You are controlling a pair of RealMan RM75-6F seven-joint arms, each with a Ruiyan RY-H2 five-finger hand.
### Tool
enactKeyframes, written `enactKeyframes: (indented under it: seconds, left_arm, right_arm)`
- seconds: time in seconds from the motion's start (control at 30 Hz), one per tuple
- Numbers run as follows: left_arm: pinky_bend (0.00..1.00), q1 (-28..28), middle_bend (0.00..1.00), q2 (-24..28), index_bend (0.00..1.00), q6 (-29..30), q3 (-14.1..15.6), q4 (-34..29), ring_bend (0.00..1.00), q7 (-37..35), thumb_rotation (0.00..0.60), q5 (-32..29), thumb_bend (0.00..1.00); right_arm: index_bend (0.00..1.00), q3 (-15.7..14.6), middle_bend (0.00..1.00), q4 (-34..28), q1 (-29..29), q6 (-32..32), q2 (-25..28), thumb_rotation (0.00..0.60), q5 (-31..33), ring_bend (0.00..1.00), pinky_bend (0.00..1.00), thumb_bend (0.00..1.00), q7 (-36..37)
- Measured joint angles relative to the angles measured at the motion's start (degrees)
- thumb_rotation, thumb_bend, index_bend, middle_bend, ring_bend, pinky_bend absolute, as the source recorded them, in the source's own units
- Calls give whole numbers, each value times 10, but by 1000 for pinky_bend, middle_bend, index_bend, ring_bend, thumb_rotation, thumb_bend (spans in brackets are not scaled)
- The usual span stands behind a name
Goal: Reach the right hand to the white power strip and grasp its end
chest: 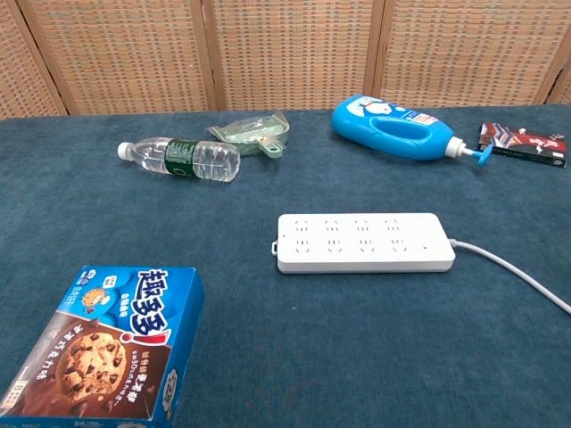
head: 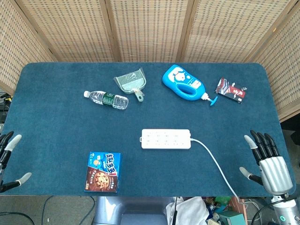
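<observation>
The white power strip (head: 166, 139) (chest: 362, 242) lies flat near the middle of the blue table, its white cable (head: 216, 168) (chest: 522, 274) trailing off to the front right edge. My right hand (head: 268, 161) hovers at the table's front right corner, fingers spread and empty, well to the right of the strip. My left hand (head: 7, 158) shows at the far left edge, fingers apart, holding nothing. Neither hand appears in the chest view.
A blue cookie box (head: 103, 171) (chest: 98, 343) lies front left. At the back lie a water bottle (head: 107, 99) (chest: 182, 158), a green dustpan (head: 131, 82) (chest: 256, 134), a blue detergent bottle (head: 183, 83) (chest: 397, 131) and a dark packet (head: 231, 90) (chest: 524, 144).
</observation>
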Motion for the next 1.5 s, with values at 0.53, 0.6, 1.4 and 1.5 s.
enactKeyframes:
  seconds: [0.53, 0.6, 1.4, 1.5]
  left_arm:
    - [0, -5, 0, -4, 0, -13, -4, -2, 0, 13, 600, -12, 0]
    - [0, -8, 0, -6, 0, -20, -7, -3, 0, 19, 600, -20, 0]
    - [0, -48, 0, -31, 0, -92, -40, -23, 0, 95, 600, -114, 0]
    - [0, -50, 0, -32, 0, -95, -41, -24, 0, 98, 600, -117, 0]
  right_arm:
    - [0, 4, 544, 1, 21, -20, -3, 600, -10, 518, 538, 70, 36]
    - [0, 13, 767, 12, 33, -24, -11, 600, -11, 758, 885, 312, 38]
    - [239, 50, 950, -14, 259, -441, -72, 600, 170, 970, 1000, 753, -43]
    - [244, 53, 950, -11, 271, -458, -84, 600, 197, 970, 1000, 753, -65]
